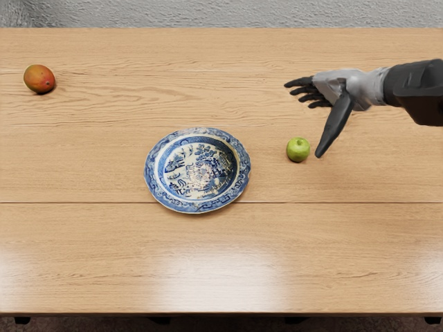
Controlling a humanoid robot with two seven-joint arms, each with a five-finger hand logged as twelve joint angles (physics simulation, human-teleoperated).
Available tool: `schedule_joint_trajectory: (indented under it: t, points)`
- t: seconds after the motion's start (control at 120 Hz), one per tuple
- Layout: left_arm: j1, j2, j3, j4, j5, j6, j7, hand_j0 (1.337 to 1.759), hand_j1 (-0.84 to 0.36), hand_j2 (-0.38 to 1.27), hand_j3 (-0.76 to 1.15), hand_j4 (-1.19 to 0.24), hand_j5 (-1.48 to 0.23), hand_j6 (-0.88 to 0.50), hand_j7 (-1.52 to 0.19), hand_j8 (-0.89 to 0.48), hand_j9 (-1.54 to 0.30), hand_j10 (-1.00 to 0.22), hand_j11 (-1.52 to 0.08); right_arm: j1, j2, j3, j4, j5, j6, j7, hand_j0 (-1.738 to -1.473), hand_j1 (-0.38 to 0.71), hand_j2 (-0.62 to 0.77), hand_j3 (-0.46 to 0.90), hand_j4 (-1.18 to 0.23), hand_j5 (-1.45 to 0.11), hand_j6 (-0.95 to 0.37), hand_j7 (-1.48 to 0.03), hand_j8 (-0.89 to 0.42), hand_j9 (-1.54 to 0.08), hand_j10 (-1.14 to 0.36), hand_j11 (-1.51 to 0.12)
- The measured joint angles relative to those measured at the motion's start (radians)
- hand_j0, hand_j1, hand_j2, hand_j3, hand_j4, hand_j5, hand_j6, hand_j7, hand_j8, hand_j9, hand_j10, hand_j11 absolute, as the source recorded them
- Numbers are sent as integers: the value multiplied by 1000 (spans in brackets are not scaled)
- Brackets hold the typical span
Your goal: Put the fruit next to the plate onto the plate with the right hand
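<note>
A small green apple [298, 149] lies on the wooden table, a short way right of the blue-and-white patterned plate [197, 169]. The plate has nothing on it. My right hand [318, 111] comes in from the right edge and hovers above and to the right of the apple, apart from it. Its fingers [304, 90] are spread toward the left and the thumb [333, 124] points down beside the apple. The hand holds nothing.
A reddish-orange mango [39, 78] sits far off at the table's back left. The wooden table [221, 263] stretches wide, with its front edge near the bottom of the view.
</note>
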Motion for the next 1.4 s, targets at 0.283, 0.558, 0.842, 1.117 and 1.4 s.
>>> schedule_joint_trajectory:
  t: [0.283, 0.558, 0.842, 1.117, 1.4]
  points:
    - [0, 0, 0, 0, 0, 0, 0, 1658, 349, 0, 0, 0, 0, 0, 0, 0, 0, 0, 0, -42, 149, -171, 22, -318, -417, 0, -1658, -318, -4, 0, -29, -35, -30, -35, -29, -35, -28, -35]
    - [0, 0, 0, 0, 0, 0, 0, 1658, 349, 0, 0, 0, 0, 0, 0, 0, 0, 0, 0, -113, 178, -201, 28, -416, -560, -1, -1658, -320, -3, 0, -27, -33, -29, -32, -28, -33, -27, -33]
    - [0, 0, 0, 0, 0, 0, 0, 1658, 349, 0, 0, 0, 0, 0, 0, 0, 0, 0, 0, -146, 268, -197, -88, -413, -561, -1, -1658, -323, -3, 0, -25, -30, -26, -30, -26, -30, -25, -30]
    - [0, 0, 0, 0, 0, 0, 0, 1658, 349, 0, 0, 0, 0, 0, 0, 0, 0, 0, 0, -160, 301, -193, -171, -413, -572, -1, -1658, -319, -4, 0, -28, -34, -29, -34, -29, -34, -28, -34]
    - [0, 0, 0, 0, 0, 0, 0, 1658, 349, 0, 0, 0, 0, 0, 0, 0, 0, 0, 0, -183, 323, -189, -197, -413, -575, -1, -1658, -189, -25, 0, -136, -175, -137, -174, -137, -175, -136, -175]
